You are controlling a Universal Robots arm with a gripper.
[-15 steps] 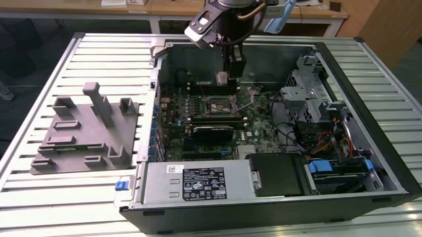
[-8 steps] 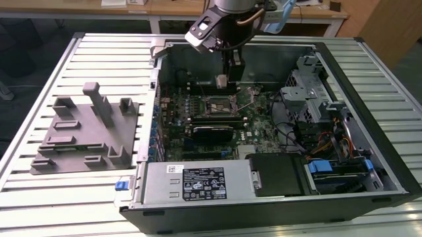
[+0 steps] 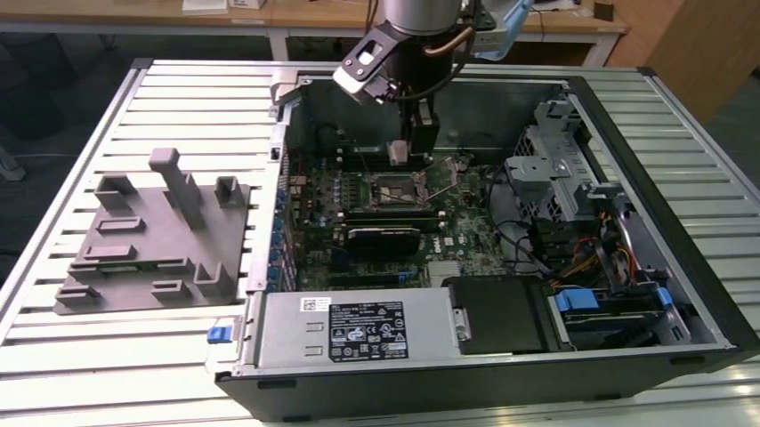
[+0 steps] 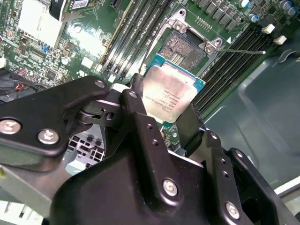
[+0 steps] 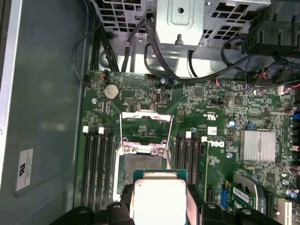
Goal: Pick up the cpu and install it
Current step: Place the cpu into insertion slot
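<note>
Partly hidden behind the black jaws pinching two opposite edges: small, flat square cpu (image 4: 169, 96) with pale silver metal top and thin green rim. In the first wrist view, cpu (image 5: 159, 199) cut off at the picture border, one edge out of sight. Print on the lid too faint to make out. Held over one edge of the dark square socket (image 4: 187, 49), not seated in it; clearly above it, with a gap of some centimetres. Socket (image 5: 140, 171) open, with metal load plate (image 5: 144, 126) flipped back and thin metal lever (image 4: 239, 50) sticking out to one side.

Open black computer case (image 3: 665, 178) lying on its side. Inside: green motherboard (image 3: 457, 227) with the socket (image 3: 396, 189) near its middle, black memory slots (image 5: 96, 168) on both sides of the socket, grey power supply box (image 3: 356, 329) with a white label along the near wall, perforated metal drive cage (image 3: 553, 156) and tangled cables (image 3: 582, 258) toward the exterior view's right. Silver and black arm (image 3: 410, 53) reaching down into the case from the far side.

Under everything, a pale slatted metal surface (image 3: 71, 356). On the exterior view's left of the case, a grey plastic fixture block (image 3: 155, 240) with upright posts, well apart from the jaws. Beyond the far edge, wooden desks (image 3: 309, 13)
</note>
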